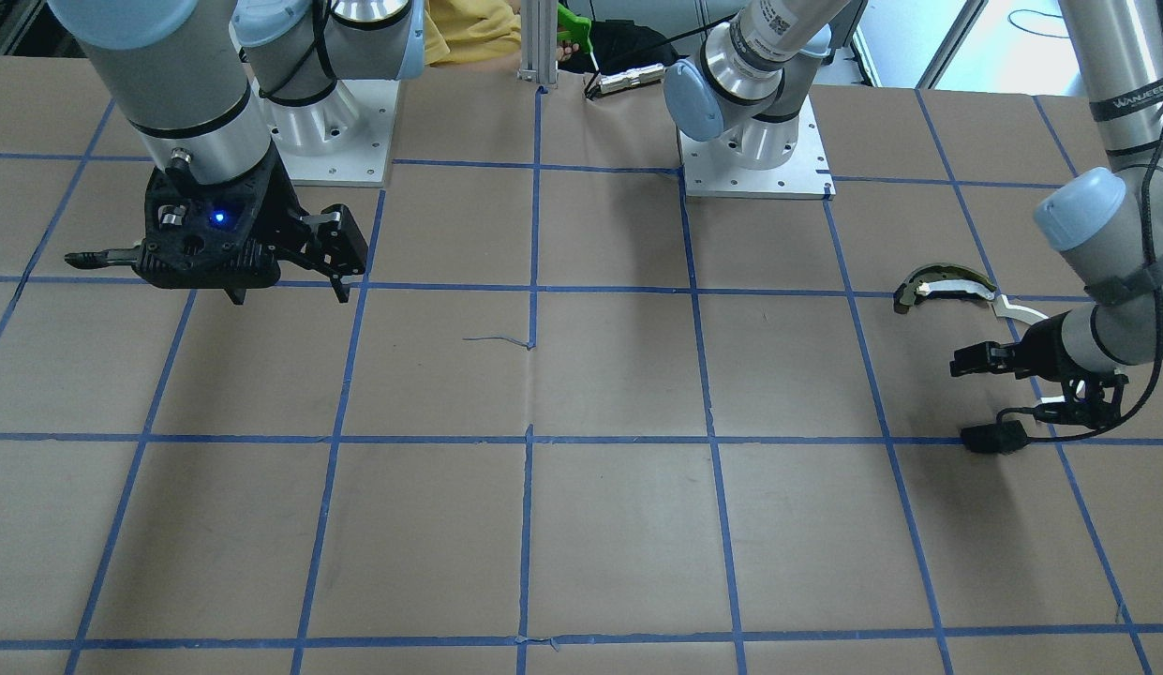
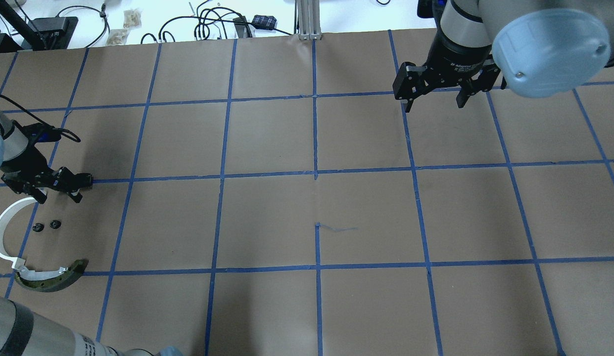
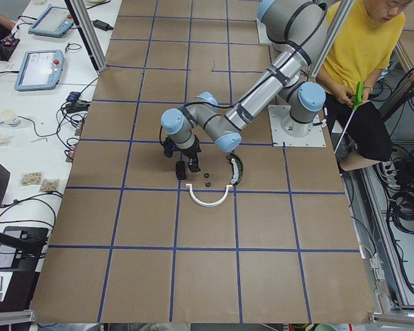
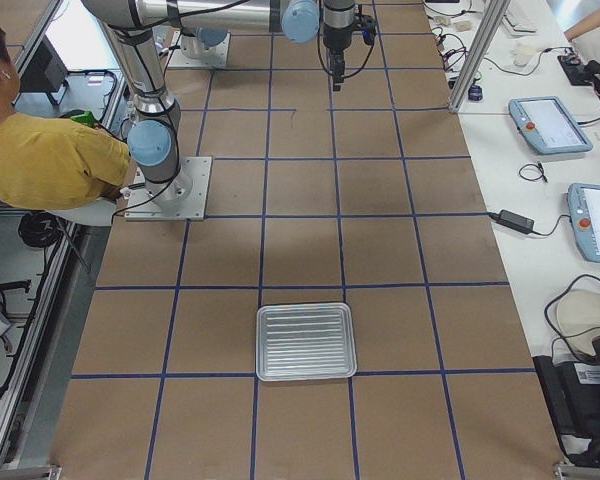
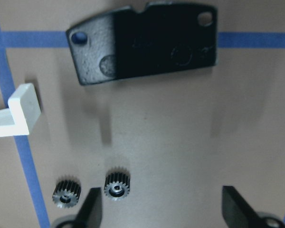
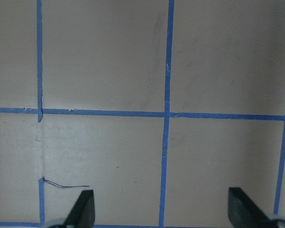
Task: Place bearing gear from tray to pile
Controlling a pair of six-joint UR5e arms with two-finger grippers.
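The pile lies at the table's left end: a white arc strip [image 2: 1,232], a dark curved metal piece [image 2: 52,278], and two small black bearing gears [image 2: 38,227] [image 2: 55,224]. The left wrist view shows both gears [image 5: 66,192] [image 5: 117,183] on the paper, a flat black rectangular piece [image 5: 142,45] beyond them, and the arc's end [image 5: 23,111]. My left gripper [image 2: 59,194] hovers over the pile, open and empty; one gear lies just beside its left finger [image 5: 92,209]. My right gripper [image 2: 433,101] is open and empty, high over bare paper. The silver tray [image 4: 305,342] looks empty.
The table is brown paper with a blue tape grid [image 2: 315,173]. Cables and small devices [image 2: 222,22] lie beyond the far edge. A person in yellow [image 3: 366,48] sits behind the robot bases. Tablets [image 4: 550,125] rest on the side bench.
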